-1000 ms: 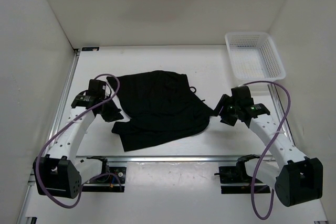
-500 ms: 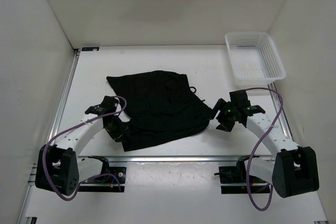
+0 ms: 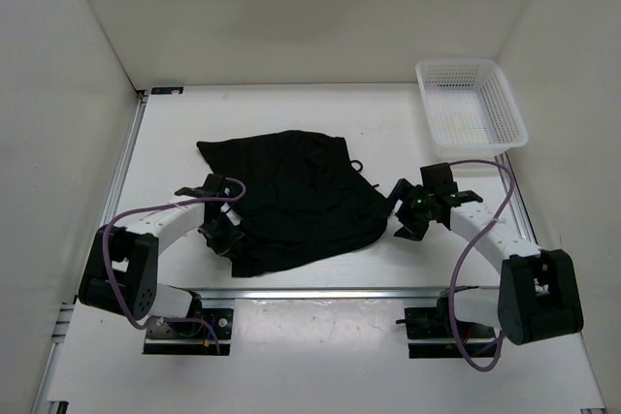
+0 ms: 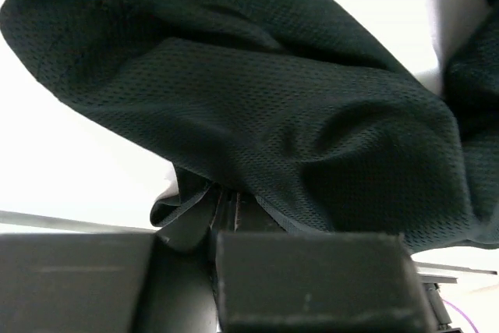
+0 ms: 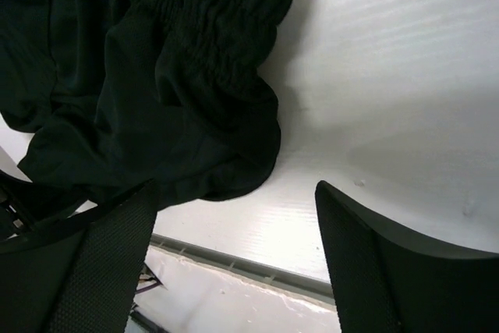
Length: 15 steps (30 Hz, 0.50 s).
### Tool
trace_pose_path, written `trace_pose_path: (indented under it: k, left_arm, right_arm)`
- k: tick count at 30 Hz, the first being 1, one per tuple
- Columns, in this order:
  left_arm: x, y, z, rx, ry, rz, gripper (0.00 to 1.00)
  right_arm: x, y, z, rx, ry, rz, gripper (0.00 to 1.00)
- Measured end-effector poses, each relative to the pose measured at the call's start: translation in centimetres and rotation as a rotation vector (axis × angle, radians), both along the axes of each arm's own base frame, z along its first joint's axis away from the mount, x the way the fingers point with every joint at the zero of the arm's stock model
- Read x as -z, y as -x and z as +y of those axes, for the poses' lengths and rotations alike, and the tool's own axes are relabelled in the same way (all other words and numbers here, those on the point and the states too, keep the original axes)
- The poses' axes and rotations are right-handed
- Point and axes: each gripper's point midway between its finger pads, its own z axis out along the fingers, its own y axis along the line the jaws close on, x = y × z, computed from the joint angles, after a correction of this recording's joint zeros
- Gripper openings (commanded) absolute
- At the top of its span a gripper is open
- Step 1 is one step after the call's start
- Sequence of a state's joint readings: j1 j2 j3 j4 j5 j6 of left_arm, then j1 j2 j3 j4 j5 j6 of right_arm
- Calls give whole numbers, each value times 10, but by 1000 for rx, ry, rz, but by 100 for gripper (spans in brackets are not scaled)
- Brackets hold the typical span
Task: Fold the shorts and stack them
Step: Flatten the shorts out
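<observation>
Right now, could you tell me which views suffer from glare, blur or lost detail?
Top external: evenly lit, sharp, though the shorts read as flat black. Left wrist: table blown out white, fabric weave crisp. Right wrist: soft glare on the table, fingers dark silhouettes.

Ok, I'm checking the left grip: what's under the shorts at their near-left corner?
The left gripper, shut on a fold of the shorts, above the white table. Fabric covers its fingertips, so how deep the hold goes cannot be seen.
</observation>
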<state>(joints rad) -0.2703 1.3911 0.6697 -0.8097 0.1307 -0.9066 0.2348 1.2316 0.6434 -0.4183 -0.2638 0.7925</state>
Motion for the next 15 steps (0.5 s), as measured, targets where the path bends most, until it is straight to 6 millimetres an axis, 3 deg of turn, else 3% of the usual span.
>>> trace_pose_path:
  k: [6,8,11,15]
  left_arm:
    - [-8,-6,-3,15,2,-38,11]
    - [-16,-12,-3,20,0,-70,11]
    - [-35,-24,-3,21,-5,-131,11]
    - [-64,-39,-2,27,-21,-211,11]
  right_arm:
    - [21,-6,9,-10,2,68,42]
    - [23,-10,13,-23,12,73,21]
    - [21,-21,20,-42,19,63,0]
    - [11,-40,26,-46,30,24,0]
